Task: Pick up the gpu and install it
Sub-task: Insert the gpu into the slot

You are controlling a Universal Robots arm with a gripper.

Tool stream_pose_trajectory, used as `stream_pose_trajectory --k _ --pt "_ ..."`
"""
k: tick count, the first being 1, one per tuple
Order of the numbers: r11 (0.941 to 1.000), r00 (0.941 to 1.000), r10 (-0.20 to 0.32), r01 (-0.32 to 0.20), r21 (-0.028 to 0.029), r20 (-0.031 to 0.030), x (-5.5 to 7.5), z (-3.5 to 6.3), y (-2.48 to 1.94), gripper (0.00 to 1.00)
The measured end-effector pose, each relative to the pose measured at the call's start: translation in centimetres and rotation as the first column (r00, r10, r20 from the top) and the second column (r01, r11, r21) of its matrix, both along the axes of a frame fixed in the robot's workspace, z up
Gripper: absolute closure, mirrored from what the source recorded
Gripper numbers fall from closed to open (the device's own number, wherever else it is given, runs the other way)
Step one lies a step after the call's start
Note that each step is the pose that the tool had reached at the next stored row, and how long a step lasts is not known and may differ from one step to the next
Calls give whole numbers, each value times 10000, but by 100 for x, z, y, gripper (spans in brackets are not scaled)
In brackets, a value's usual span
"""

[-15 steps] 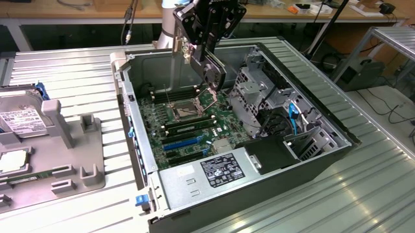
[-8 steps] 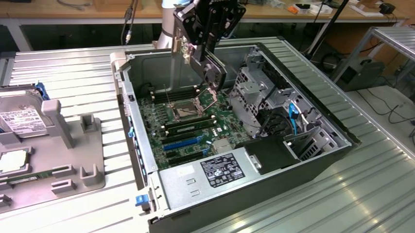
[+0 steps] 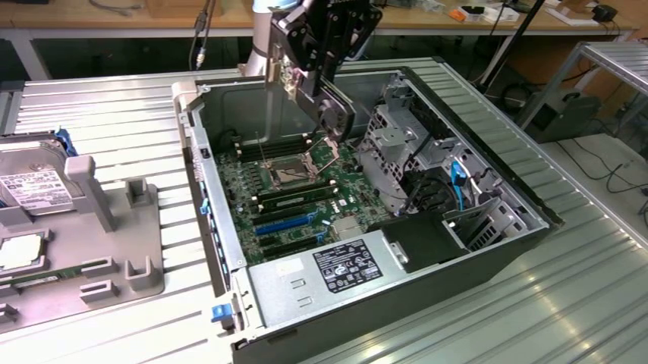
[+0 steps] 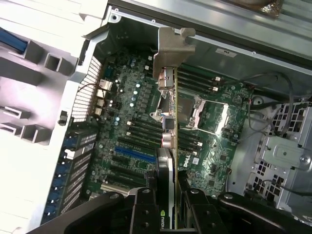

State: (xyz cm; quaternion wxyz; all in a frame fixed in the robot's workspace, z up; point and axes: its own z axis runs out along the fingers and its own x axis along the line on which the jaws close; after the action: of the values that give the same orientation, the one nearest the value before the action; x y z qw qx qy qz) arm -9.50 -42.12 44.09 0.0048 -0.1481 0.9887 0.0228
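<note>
My gripper point(image 3: 316, 76) hangs over the open computer case point(image 3: 526, 205), shut on the gpu point(image 3: 335, 114). The gpu is a thin dark card held on edge above the green motherboard point(image 3: 294, 189), apart from it. In the wrist view the gpu point(image 4: 168, 161) runs edge-on away from my gripper point(image 4: 168, 207), with its silver bracket point(image 4: 170, 48) at the far end near the case's rear wall. The card hovers near the processor socket point(image 4: 207, 109). A blue expansion slot point(image 4: 134, 153) lies to one side of it.
A silver power supply point(image 3: 335, 269) sits at the case's near end, and a metal drive cage point(image 3: 405, 144) with cables is on the exterior view's right. A grey fixture tray point(image 3: 121, 243) with a hard drive point(image 3: 26, 186) lies on the exterior view's left.
</note>
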Motion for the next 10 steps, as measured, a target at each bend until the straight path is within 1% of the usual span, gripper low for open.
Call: stream_pose_trajectory --k 2,10 --pt "9998 9998 220 -220 0 0 0 0 0 73" --pt "9972 9972 751 -751 0 0 0 0 0 73"
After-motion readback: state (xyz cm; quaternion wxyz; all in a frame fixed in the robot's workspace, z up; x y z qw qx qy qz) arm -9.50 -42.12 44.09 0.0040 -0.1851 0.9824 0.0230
